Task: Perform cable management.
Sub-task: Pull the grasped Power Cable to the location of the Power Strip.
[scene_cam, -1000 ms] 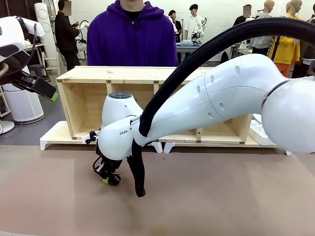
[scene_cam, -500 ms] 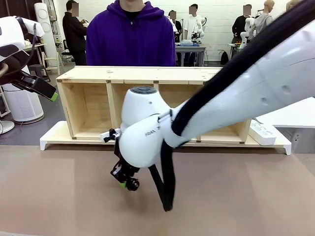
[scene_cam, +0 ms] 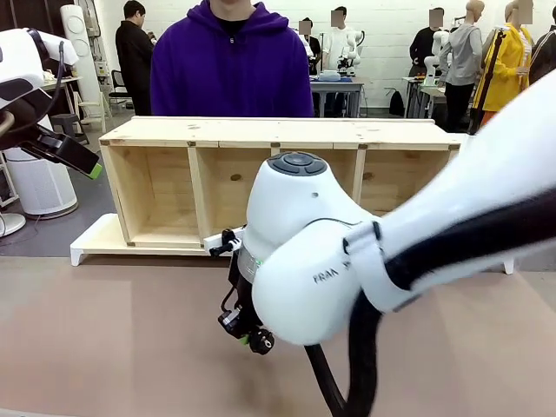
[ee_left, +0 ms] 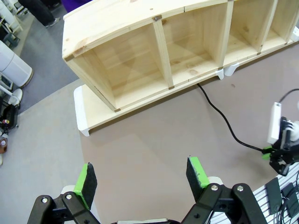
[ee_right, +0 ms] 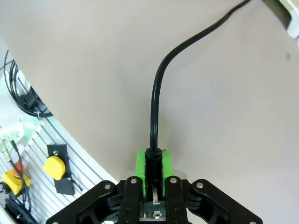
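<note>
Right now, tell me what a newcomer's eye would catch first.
The bulky white right arm looms in the front view's foreground, its claw shut on the black cable low over the table. Behind it stands the wooden shelf, with a person in purple beyond.

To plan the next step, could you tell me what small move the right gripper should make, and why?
Probably carry the cable end a little further right in the front view: the right gripper is shut on it, and the cable trails loose to the shelf.
</note>
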